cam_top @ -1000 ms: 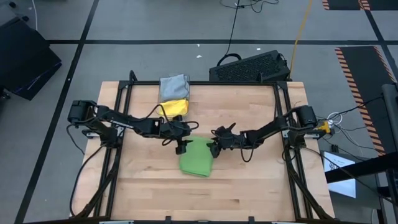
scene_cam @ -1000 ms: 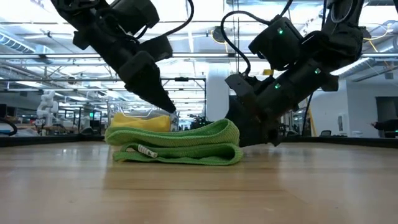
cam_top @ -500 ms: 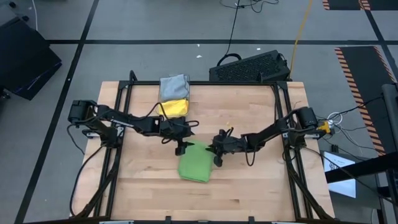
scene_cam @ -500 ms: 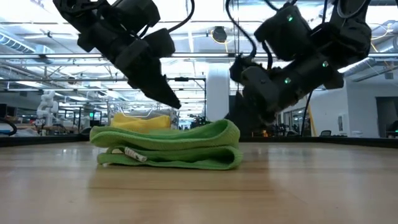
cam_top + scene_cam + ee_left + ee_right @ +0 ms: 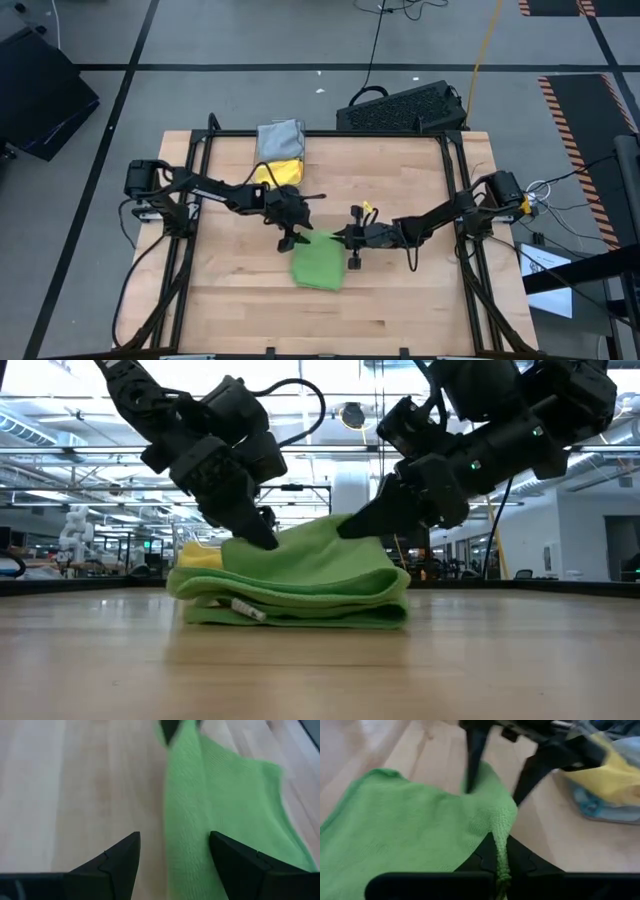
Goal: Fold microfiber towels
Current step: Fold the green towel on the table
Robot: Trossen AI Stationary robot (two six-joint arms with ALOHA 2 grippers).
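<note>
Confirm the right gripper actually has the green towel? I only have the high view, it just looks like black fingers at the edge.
Observer: Yes. In its wrist view the right gripper is shut on a pinched ridge of the green towel.
Operator: Left gripper on it too?
Observer: No. The left gripper is open, with the towel's edge lying between its fingers, not clamped.
Operator: Is the towel coming off the table?
Observer: Partly. The low view shows the top layer raised at the right gripper, while the lower folds rest on the table.
</note>
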